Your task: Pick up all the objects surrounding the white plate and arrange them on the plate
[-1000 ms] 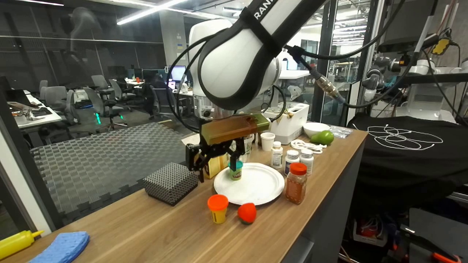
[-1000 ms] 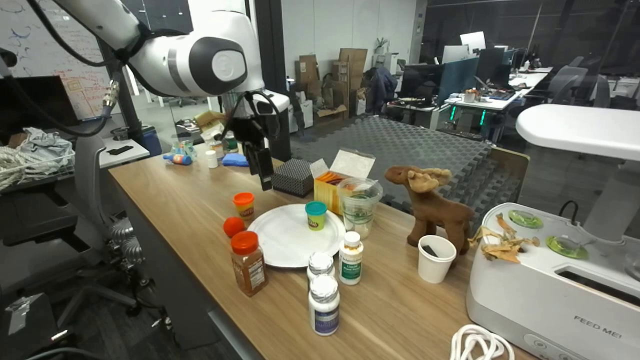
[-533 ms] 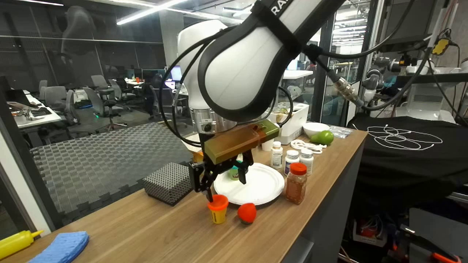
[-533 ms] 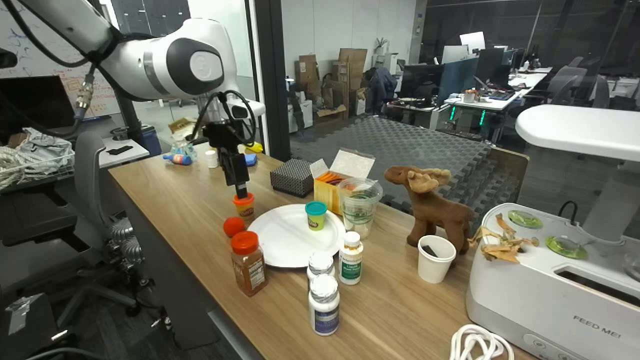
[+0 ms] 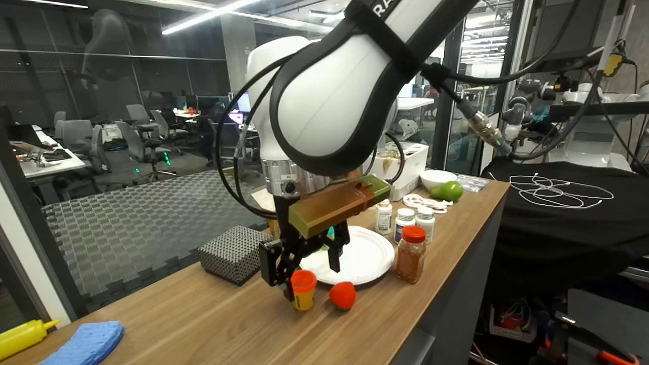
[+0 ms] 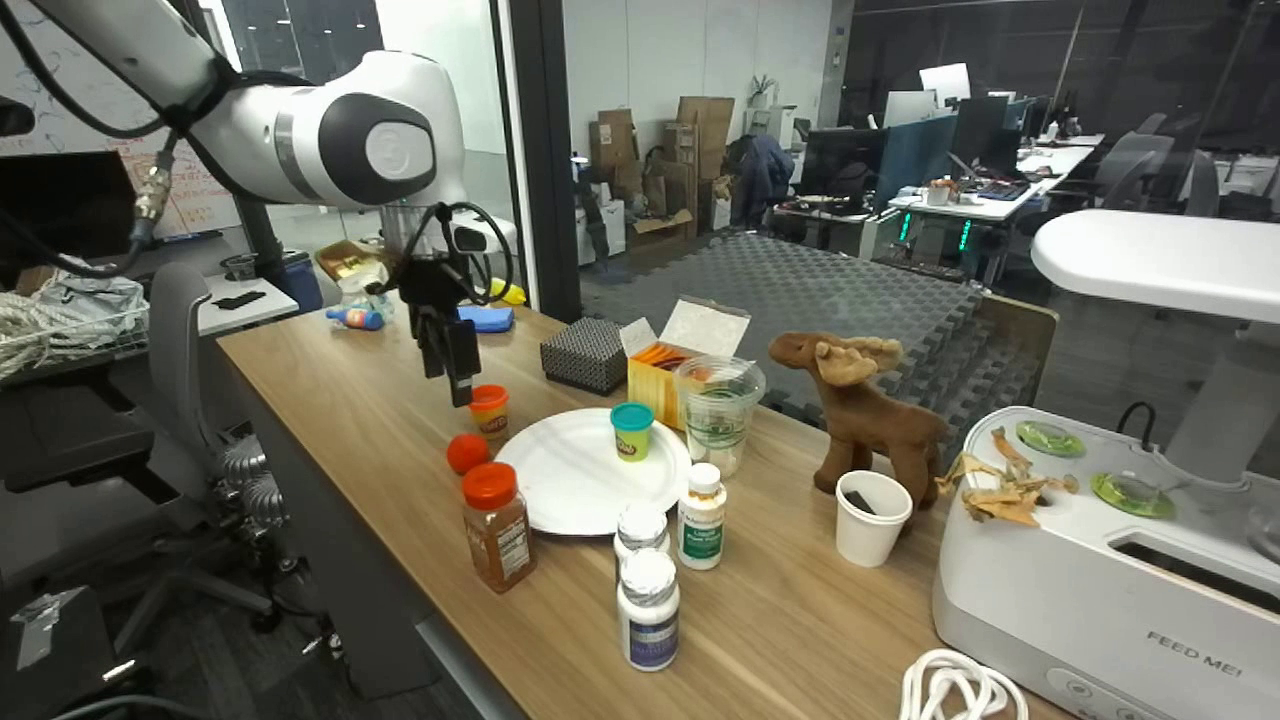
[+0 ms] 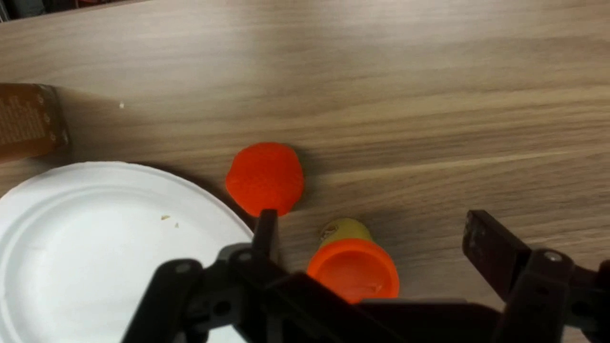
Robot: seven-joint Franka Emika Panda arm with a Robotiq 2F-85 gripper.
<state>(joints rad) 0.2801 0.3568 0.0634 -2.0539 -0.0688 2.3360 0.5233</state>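
Orange-lidded tub (image 7: 352,262) upright (long axis vert.) just beside plate (image 7: 105,252); per wrist view lies btwn wide-apart jaws of gripper (image 7: 371,221), nearer plate-side finger (image 7: 267,233), so prob. re-centre before grasp.

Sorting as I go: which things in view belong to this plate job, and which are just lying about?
Part of the job:
- white plate
- teal-lidded tub, already on it
- orange-lidded tub
- red ball
- red-lidded jar
- likely the three white bottles

Just lying about:
- grey box
- yellow carton
- clear cup
- plush toy
- paper cup
- blue sponge
- green fruit
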